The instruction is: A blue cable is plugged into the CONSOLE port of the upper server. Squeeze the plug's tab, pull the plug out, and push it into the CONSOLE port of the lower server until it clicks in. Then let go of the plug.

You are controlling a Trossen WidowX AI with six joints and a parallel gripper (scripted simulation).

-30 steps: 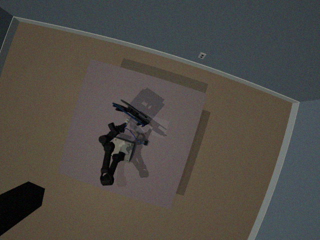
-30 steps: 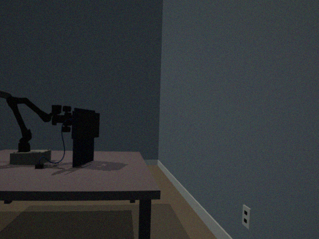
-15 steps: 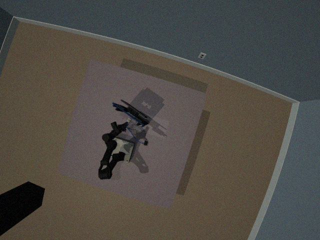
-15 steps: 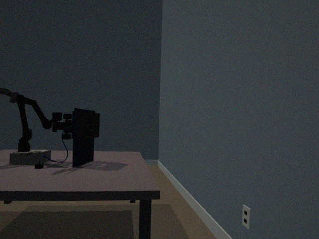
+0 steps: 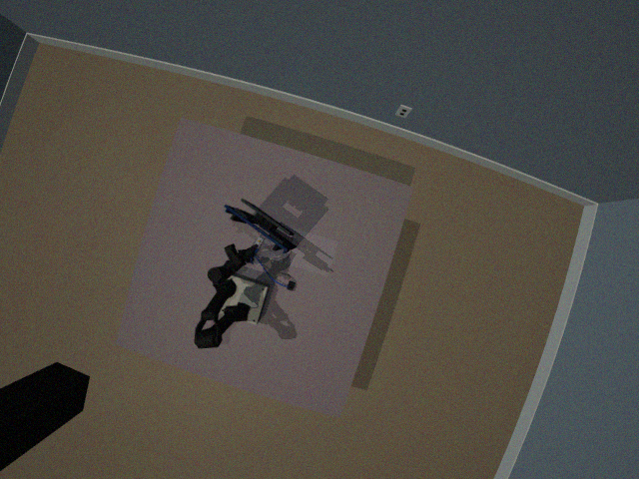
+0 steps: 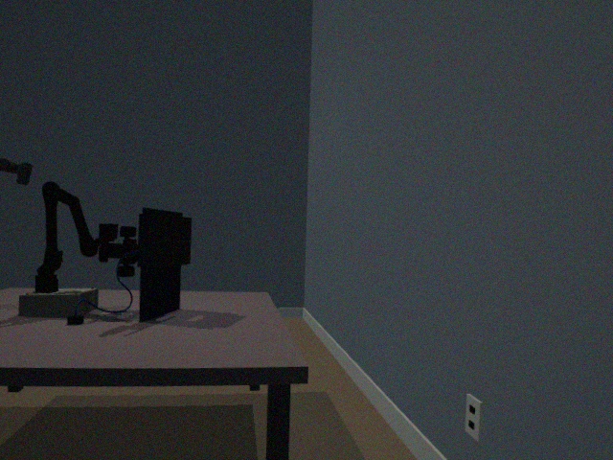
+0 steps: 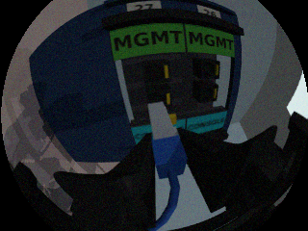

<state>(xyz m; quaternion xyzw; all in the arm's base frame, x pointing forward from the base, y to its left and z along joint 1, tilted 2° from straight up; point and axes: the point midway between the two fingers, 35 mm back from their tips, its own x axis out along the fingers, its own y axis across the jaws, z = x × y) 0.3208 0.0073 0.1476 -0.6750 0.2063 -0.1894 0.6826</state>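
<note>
My gripper (image 7: 164,135) (image 5: 257,248) is shut on the blue plug (image 7: 168,153). The plug's pale front end is visible in front of the port panel, outside any port, and overlaps the left column above its CONSOLE label. The blue cable (image 7: 174,189) (image 6: 131,297) (image 5: 267,271) trails from the plug's rear. Two server faces stand side by side in the wrist view, with green MGMT labels (image 7: 148,40) (image 7: 210,41) above and teal CONSOLE labels (image 7: 141,134) (image 7: 207,122) below. The plug partly hides the left CONSOLE label and the port area near it. Which server is upper is not clear here.
The dark upright rack panel (image 6: 159,287) stands on the table (image 6: 222,346) (image 5: 329,319). A dark ledge (image 7: 168,20) crosses above the MGMT labels. The cable's other end meets a small black block (image 6: 75,320) (image 5: 292,284) beside the arm's pale base (image 6: 54,305).
</note>
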